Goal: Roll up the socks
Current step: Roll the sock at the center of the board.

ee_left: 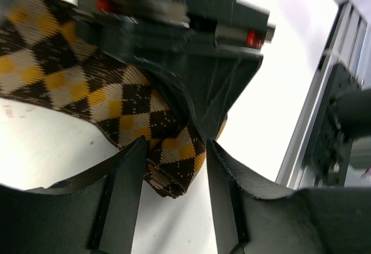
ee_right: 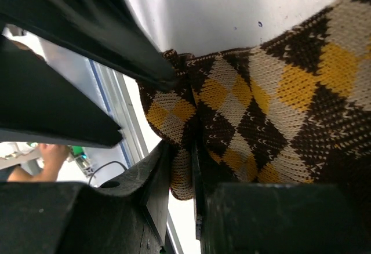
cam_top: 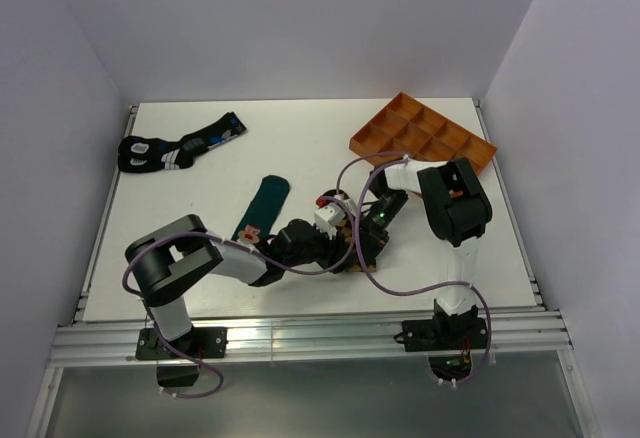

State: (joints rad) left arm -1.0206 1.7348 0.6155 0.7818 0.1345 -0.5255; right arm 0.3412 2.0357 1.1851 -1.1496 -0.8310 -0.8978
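Pinching with narrow right gripper (ee_right: 181, 176) on folded edge of checkered sock (ee_right: 278, 91), holding left gripper (ee_left: 175, 149) parted around sock's tip, resting on surface (cam_top: 300, 138) near teal sock (cam_top: 262, 203)

checkered sock (ee_right: 278, 91): knitted cloth, matt | left fingers (ee_left: 124, 196): black plastic, matt | bench (cam_top: 300, 138): white, smooth | tray (cam_top: 372, 142): orange plastic | rail (cam_top: 300, 338): shiny metal

Brown-and-yellow diamond-check sock (ee_right: 261, 103); teal sock (cam_top: 265, 203), seemingly red-marked.
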